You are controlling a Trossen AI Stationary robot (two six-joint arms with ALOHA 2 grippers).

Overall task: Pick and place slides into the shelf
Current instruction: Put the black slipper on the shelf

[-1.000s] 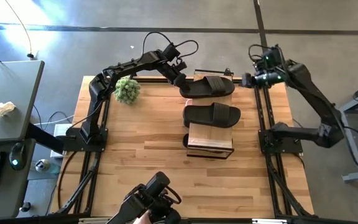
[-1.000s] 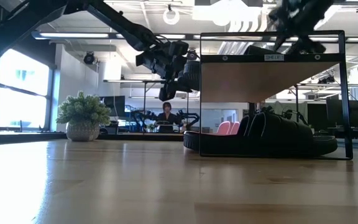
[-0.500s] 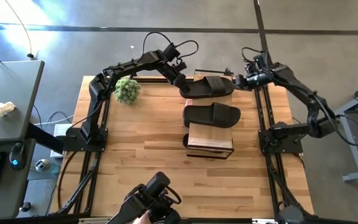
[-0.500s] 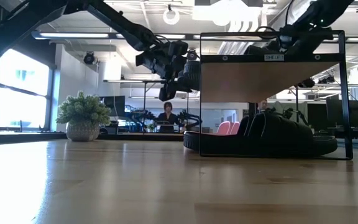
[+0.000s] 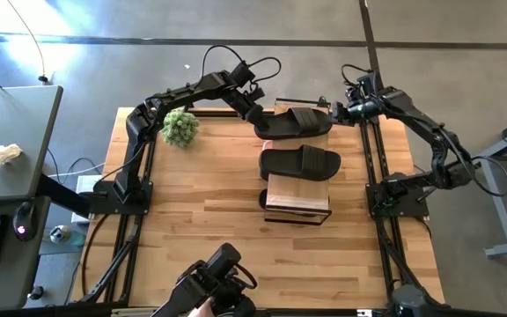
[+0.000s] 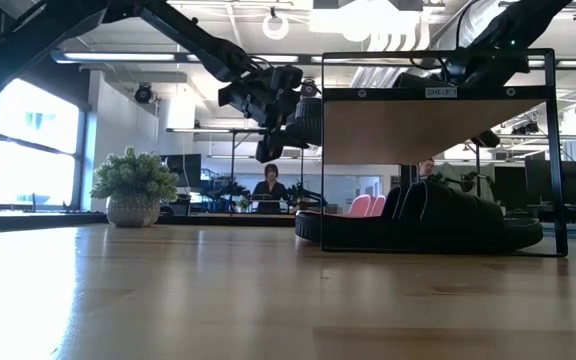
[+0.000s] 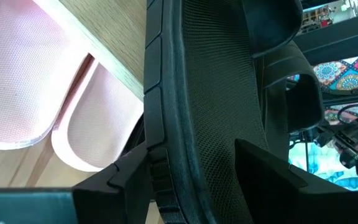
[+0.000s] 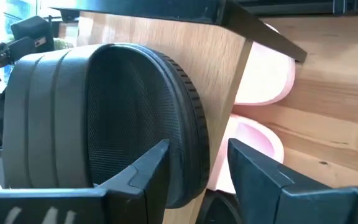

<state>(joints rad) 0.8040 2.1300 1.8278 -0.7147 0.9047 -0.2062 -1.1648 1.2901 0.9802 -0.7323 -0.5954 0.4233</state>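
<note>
The shelf (image 5: 297, 195) stands on the table right of centre, and its plank top carries two black slides. The far one (image 5: 295, 121) lies across the plank's far end, its left end overhanging. My left gripper (image 5: 259, 123) is shut on that end. My right gripper (image 5: 340, 112) is open at the slide's right end (image 8: 166, 112), with a finger on either side of it. I cannot tell whether they touch it. The second black slide (image 5: 300, 163) lies sole down on the plank's middle. Pale pink slides (image 7: 36, 81) lie on the table under the plank. My left gripper pinches the far black slide's left end (image 7: 185, 155) between its two fingers, one against the sole's ridged side and one on the footbed side. The fingers come from the table's left, slanting down, along the slide. The rest of the slide lies on the plank.
A potted plant (image 5: 180, 128) stands at the table's far left. Another black slide (image 5: 264, 198) pokes out from under the shelf's near end. A camera mount (image 5: 218, 280) sits at the near edge. A person (image 6: 268, 185) is seated in the room beyond the table.
My right gripper has come down from above the table's far right corner and moved left, up to the right end of the far black slide. The slide and my left gripper have kept still.
</note>
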